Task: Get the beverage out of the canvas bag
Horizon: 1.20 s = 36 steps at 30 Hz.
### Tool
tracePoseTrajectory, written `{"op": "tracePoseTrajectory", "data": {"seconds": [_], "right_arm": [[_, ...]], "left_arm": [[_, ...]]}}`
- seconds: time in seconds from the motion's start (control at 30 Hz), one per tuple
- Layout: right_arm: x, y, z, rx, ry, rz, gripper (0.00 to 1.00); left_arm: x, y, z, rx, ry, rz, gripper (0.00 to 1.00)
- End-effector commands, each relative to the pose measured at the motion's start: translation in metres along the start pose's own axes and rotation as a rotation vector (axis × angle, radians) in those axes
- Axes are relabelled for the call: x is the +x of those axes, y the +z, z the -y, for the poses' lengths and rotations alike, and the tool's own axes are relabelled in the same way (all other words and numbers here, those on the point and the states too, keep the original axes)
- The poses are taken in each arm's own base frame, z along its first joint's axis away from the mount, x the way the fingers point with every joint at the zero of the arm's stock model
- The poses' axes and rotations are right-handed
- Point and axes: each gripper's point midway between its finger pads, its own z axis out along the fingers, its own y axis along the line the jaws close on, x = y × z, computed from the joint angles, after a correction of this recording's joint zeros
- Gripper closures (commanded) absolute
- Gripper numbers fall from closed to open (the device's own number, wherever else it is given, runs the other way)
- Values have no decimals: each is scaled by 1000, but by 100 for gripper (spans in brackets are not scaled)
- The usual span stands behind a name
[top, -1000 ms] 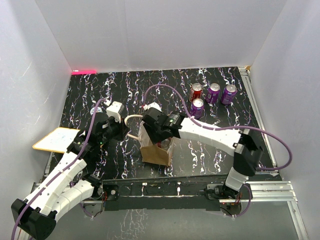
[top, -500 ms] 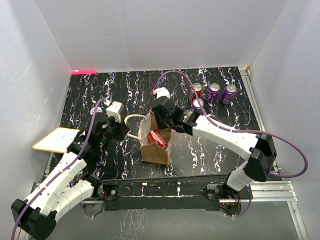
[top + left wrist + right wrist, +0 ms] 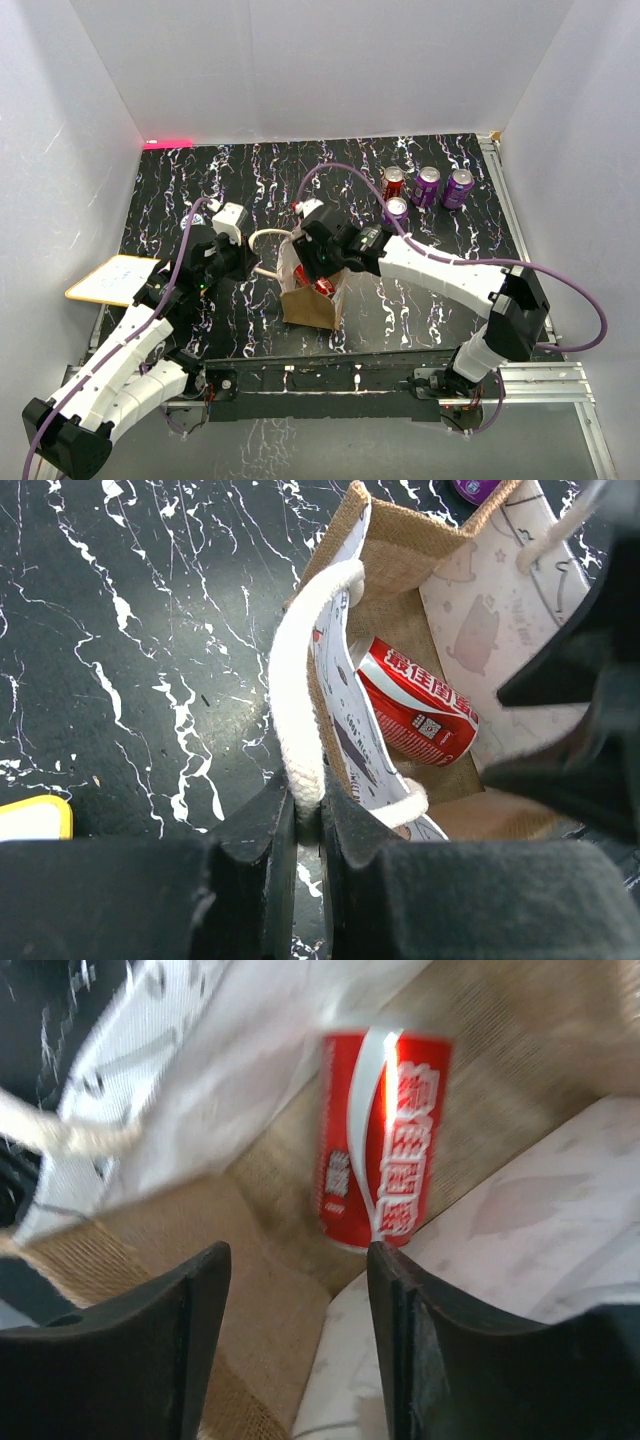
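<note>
Beverage (image 3: 415, 702): 1 cylindrical metal can, glossy red with white lettering, lying on its side at the bottom of the canvas bag (image 3: 395, 550).

Canvas bag: upright rectangular tote with a coarse tan-brown weave, pale printed panels and an open mouth. It stands near the middle of the surface (image 3: 200, 180), which is black with white marble veining.

Loop handle (image 3: 295, 680): thick cream-white woven cord, pinched between the pressed-together fingers of the left end effector (image 3: 308, 815).

Right end effector (image 3: 295, 1255): black fingers spread over the bag's open mouth, the beverage lying beyond the gap, apart from both.

Back right: 4 upright cans (image 3: 427, 185), 1 red and 3 purple.

Left edge: flat white board (image 3: 110, 280), yellow-edged.
</note>
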Motion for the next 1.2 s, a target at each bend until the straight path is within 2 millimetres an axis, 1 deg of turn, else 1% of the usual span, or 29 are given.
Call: {"op": "tracePoseTrajectory", "data": {"seconds": [0.0,0.03,0.1,0.17,0.23,0.33,0.47,0.53,0.67,0.73,0.83,0.93,1.03,1.13,1.17], "right_arm": [[22,12,-41,-177,-38,-12,34],[24,13,-47,-200,-47,-1,29],[20,16,-46,-178,-58,26,18],[11,21,-34,-95,-62,56,12],[2,25,-21,-12,-84,65,8],[-6,33,-5,99,-129,62,5],[-6,50,15,222,-172,37,4],[1,64,24,277,-186,6,3],[6,88,31,310,-178,-16,3],[12,104,33,323,-176,-35,4],[11,116,36,354,-166,-37,17],[2,116,35,362,-151,-5,34],[-18,104,28,340,-123,73,50],[-42,84,22,309,-86,175,71],[-51,76,20,292,-70,213,75]], "left_arm": [[-5,0,6,19,-61,-7,100],[-4,1,8,25,-79,-19,100],[-2,2,11,37,-100,-37,100],[2,5,10,33,-101,-49,100],[6,7,5,15,-87,-55,100],[8,8,-1,-10,-62,-61,100],[8,12,-4,-25,-54,-47,100],[7,12,-6,-33,-50,-41,100],[5,9,-7,-39,-49,-28,100],[4,9,-7,-39,-48,-23,100],[4,9,-8,-46,-47,-24,100],[3,7,-10,-58,-47,-17,100],[2,6,-11,-61,-47,-9,100],[0,6,-11,-62,-49,-3,100],[0,6,-12,-62,-49,-3,100]]}}
